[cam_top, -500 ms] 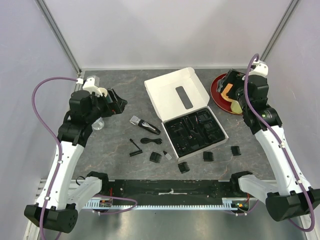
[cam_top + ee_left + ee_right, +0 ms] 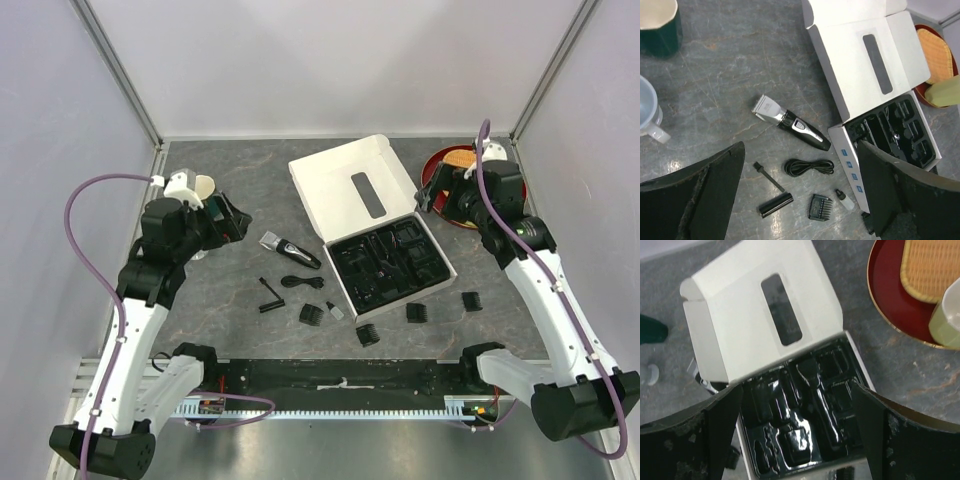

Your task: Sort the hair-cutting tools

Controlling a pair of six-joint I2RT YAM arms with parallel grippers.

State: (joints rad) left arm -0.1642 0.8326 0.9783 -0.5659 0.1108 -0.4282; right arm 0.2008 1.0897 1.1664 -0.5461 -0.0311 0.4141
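The hair-cutting tools lie loose on the grey table. The slim black clipper with its silver head rests left of the white box. Below it are the coiled cord, a thin brush, a black cylinder and a comb guard. More comb guards sit along the front of the box. My left gripper hangs open above the clipper's left side, holding nothing. My right gripper is open near the black tray insert.
A small white bottle lies beside the comb guard. A green cup and a white cup stand at the left. A red plate with a woven dish and a pale cup sits at the back right.
My right arm has moved slightly left, from above the red plate toward the box. My left gripper has dropped slightly and shifted toward the clipper.
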